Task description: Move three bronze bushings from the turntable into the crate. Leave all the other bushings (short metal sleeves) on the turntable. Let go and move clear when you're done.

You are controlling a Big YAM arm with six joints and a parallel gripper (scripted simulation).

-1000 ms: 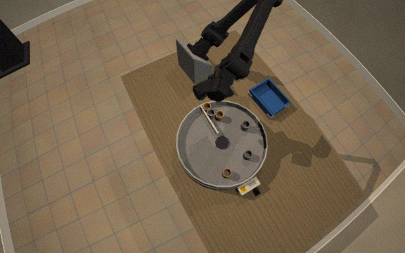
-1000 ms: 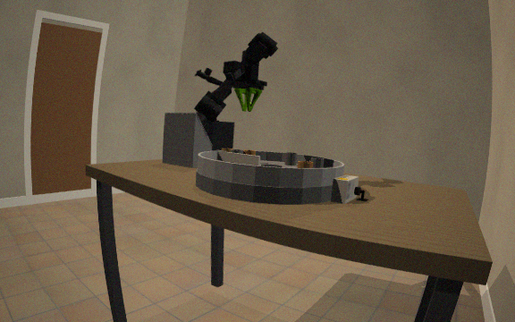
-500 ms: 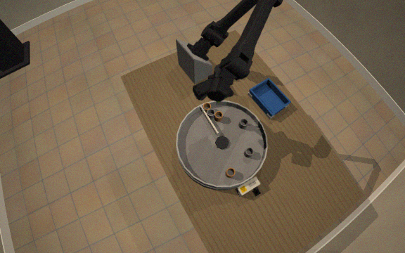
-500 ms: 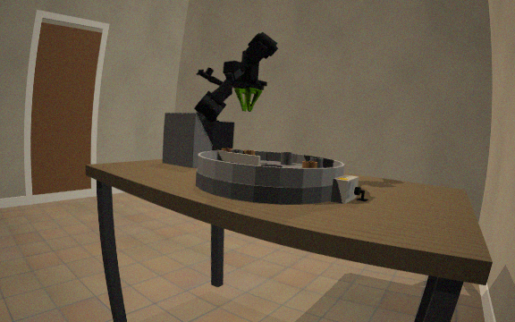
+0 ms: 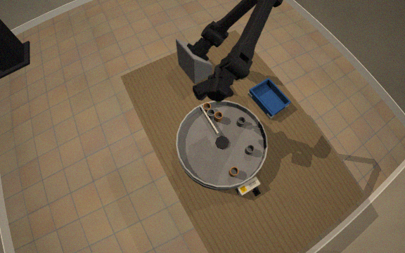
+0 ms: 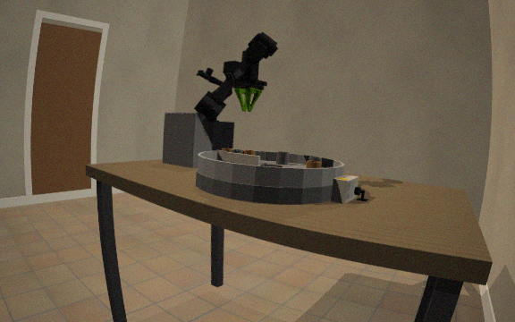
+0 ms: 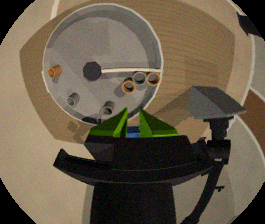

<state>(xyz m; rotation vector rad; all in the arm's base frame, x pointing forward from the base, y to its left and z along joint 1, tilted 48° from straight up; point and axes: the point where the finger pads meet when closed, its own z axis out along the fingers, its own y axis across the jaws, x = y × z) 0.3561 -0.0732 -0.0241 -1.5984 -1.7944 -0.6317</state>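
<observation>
Bronze bushings sit on the round grey turntable [image 5: 188,154], on a brown wooden table [image 5: 294,197] in a tile-floored room with a brown door [image 6: 63,107]. Two [image 5: 207,105] [image 5: 218,116] lie beside a white divider bar [image 5: 209,120], below the raised green-fingered gripper [image 6: 249,105], which is nearly closed and empty. The third bronze bushing [image 5: 233,171] lies well apart. Grey bushings [image 5: 240,121] stand between. A blue crate [image 5: 269,97] stands right.
</observation>
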